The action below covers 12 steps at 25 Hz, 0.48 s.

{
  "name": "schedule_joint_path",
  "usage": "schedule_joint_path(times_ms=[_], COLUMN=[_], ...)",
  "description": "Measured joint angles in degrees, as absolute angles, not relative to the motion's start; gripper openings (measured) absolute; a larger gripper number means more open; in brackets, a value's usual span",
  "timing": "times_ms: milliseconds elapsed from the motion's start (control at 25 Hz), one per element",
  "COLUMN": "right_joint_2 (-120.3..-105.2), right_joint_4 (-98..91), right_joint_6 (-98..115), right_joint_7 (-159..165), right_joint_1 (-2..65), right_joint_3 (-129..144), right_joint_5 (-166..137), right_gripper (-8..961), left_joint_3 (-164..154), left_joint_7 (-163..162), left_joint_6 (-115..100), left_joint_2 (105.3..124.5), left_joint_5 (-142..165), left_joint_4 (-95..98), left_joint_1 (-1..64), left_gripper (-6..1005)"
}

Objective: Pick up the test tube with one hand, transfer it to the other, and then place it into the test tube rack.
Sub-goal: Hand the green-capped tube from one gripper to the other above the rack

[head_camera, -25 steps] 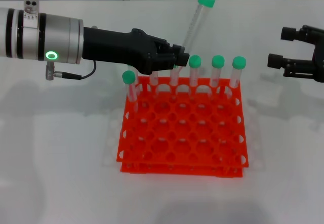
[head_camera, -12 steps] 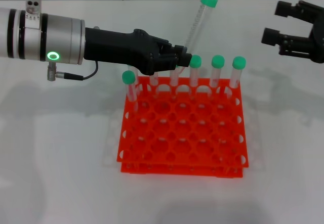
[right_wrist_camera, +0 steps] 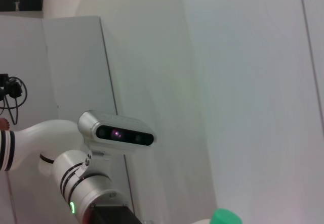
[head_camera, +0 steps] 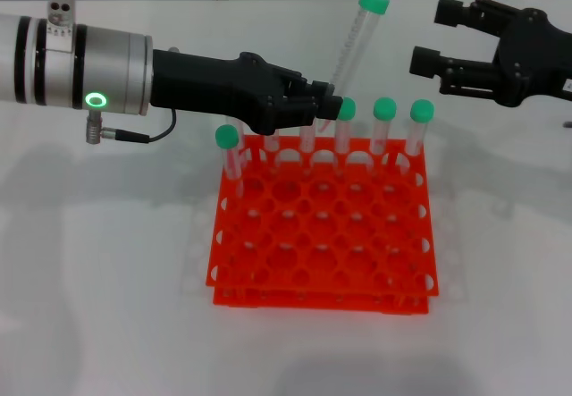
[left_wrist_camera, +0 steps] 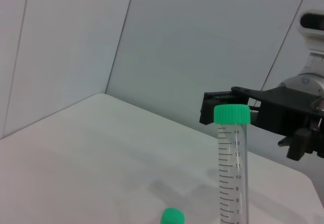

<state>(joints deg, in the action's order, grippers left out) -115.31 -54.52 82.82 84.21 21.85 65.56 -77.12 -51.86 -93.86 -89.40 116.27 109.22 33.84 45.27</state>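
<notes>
My left gripper (head_camera: 329,107) is shut on the lower part of a clear test tube (head_camera: 353,47) with a green cap, held tilted above the back row of the orange-red rack (head_camera: 322,235). The same tube (left_wrist_camera: 231,168) stands close in the left wrist view. My right gripper (head_camera: 427,37) is open and empty, to the right of the tube's cap and a little apart from it; it also shows behind the tube in the left wrist view (left_wrist_camera: 212,106). The green cap (right_wrist_camera: 225,217) shows at the edge of the right wrist view.
Several other green-capped tubes (head_camera: 384,128) stand in the rack's back row, and one (head_camera: 229,150) stands at its back left corner. The rack sits on a white table (head_camera: 107,271) with a white wall behind.
My right gripper has moved left and up toward the held tube's cap. My left gripper has shifted slightly right with the tube.
</notes>
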Motion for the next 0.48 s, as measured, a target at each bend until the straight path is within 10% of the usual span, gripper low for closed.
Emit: schedule_joint_path(times_ms=[480], right_joint_2=[-115.84], right_joint_4=[-54.0], right_joint_6=[81.7], right_joint_7=[84.2], right_joint_1=[25.1], right_joint_3=[67.9], right_joint_5=[-76.1], right_gripper=[816], left_joint_3=[-51.9], left_joint_7=[-93.8], left_joint_6=[-89.7], left_joint_2=[116.62], left_joint_5=[109.4], left_joint_4=[33.8], left_joint_1=[45.2], left_gripper=[262])
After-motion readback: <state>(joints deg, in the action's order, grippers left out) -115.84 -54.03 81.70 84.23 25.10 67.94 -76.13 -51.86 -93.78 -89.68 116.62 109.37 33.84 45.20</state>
